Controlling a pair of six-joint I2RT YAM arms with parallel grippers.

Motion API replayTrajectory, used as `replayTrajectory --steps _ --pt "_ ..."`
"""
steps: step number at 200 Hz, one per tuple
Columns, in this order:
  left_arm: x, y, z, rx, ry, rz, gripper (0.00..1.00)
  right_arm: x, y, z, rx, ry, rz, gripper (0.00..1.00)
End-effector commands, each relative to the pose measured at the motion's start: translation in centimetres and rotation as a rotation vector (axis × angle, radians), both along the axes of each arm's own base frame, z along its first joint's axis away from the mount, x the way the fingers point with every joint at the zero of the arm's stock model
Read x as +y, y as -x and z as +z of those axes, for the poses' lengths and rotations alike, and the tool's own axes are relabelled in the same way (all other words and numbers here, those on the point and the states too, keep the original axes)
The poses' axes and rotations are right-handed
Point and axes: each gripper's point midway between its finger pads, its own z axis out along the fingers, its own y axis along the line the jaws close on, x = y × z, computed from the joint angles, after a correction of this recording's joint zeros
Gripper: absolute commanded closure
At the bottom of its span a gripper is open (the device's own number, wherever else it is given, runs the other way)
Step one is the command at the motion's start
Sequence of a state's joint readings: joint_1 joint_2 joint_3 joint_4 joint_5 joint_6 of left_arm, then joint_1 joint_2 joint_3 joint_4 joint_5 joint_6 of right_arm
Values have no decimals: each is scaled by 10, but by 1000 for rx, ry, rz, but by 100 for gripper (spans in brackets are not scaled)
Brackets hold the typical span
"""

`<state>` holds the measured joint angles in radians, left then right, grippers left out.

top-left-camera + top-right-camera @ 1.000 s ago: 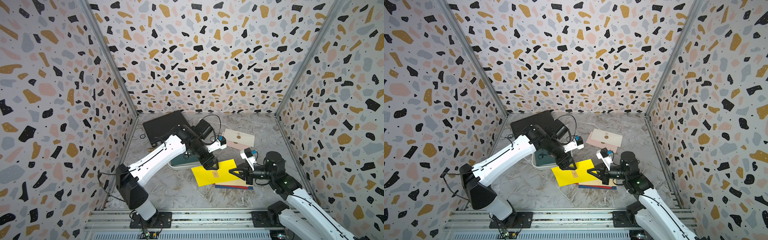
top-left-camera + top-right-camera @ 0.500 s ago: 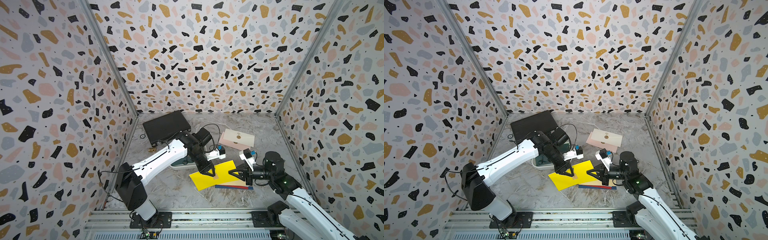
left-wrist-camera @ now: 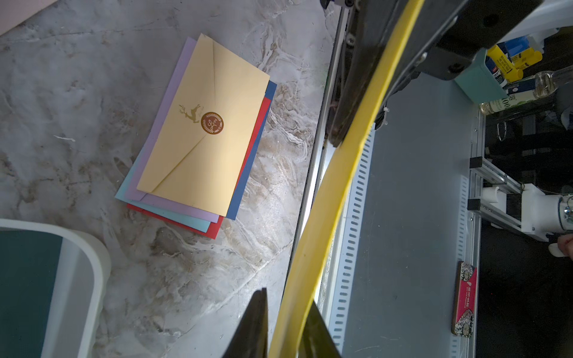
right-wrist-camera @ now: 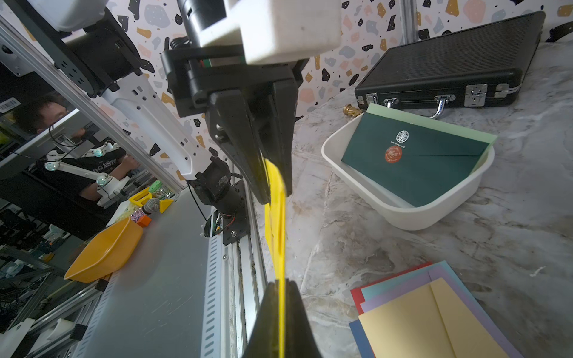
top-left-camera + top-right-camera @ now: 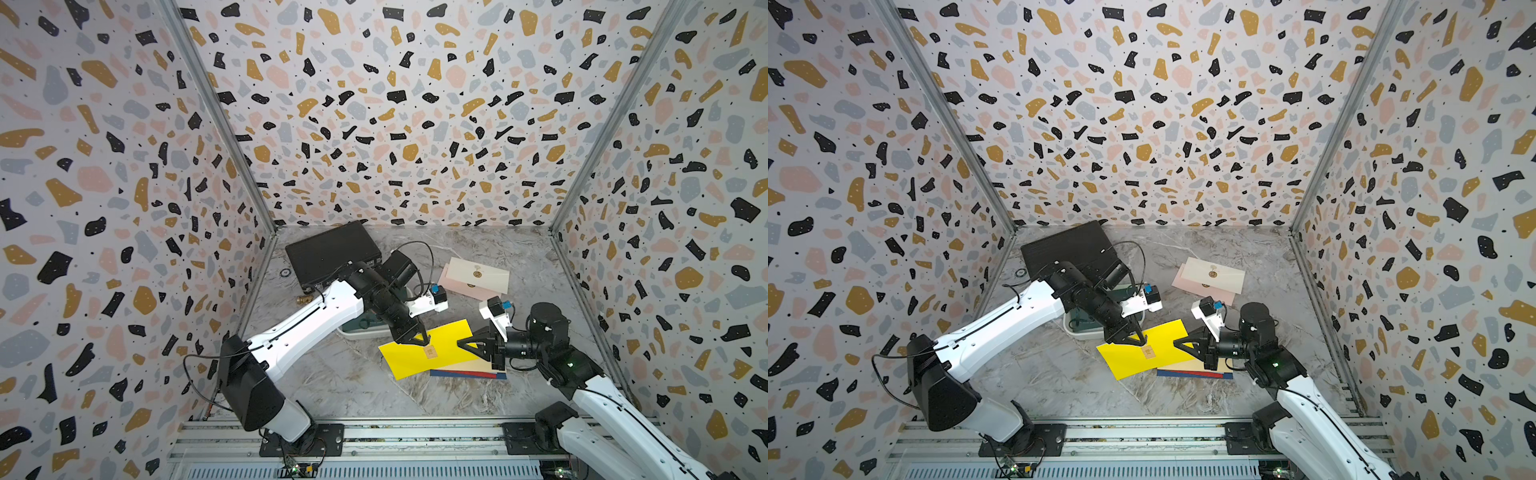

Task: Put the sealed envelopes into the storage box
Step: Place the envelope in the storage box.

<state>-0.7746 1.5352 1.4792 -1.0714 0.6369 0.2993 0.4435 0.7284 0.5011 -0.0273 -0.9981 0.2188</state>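
Yellow paper envelope [image 5: 409, 358] is hanging pinched by left tool [image 5: 419, 340] and right tool [image 5: 460, 344], shallow white plastic box [image 5: 361, 335] at ten o'clock.

2 white arms [image 5: 316, 320], black joints [image 5: 253, 388]

In both top views, below centre frame, my left arm [image 5: 316, 320] covers most of the storage box [image 5: 360, 335]; I get only a strip of rim and part of the dark green envelope inside. Right of it, the yellow envelope [image 5: 415, 353], whose seal sticker [image 5: 430, 352] is too small to read, hides the stack of envelopes [image 5: 465, 374] except thin cream, red and navy edges. The cream envelope [image 5: 478, 272] covers most of the pink envelope [image 5: 478, 293]. Both wrist views show the yellow envelope edge-on only; frame edges crop the box in the left one and the stack in the right one.
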Motion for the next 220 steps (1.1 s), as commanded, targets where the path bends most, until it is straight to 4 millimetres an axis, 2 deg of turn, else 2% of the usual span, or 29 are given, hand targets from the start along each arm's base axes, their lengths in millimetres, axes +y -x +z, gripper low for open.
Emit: replayTrajectory --steps 1,24,38,58,73,82,102,119,144,178,197,220 --pt "-5 -3 6 -8 35 -10 87 1 2 11 -28 -12 13 100" --pt "-7 -3 5 4 34 -11 100 1 1 10 -23 -7 6 100" --pt "-7 -6 3 -7 27 -7 100 1 -2 9 -26 -1 -12 100" --pt "2 -19 -7 -89 -36 23 100 -7 -15 -10 28 77 -118 74" --pt "17 -35 -17 -201 -122 45 100 -16 -25 -27 39 152 -205 67" --pt "28 -47 -21 -272 -174 56 100 -22 -30 -37 38 196 -250 66" --pt "49 -59 -24 -398 -258 -7 100 -30 -34 -53 42 259 -297 65" --pt "67 -75 -23 -520 -336 -52 100 -29 -34 -53 43 256 -292 65" --pt "85 -93 -13 -603 -347 -114 100 -26 -34 -48 39 232 -282 65" --pt "105 -118 -18 -568 -379 -132 100 -26 -33 -52 56 232 -281 65" --pt "110 -122 -26 -544 -345 -181 100 -26 -32 -51 57 224 -282 65" --pt "115 -135 -31 -503 -317 -153 100 -26 -30 -51 58 224 -278 65"
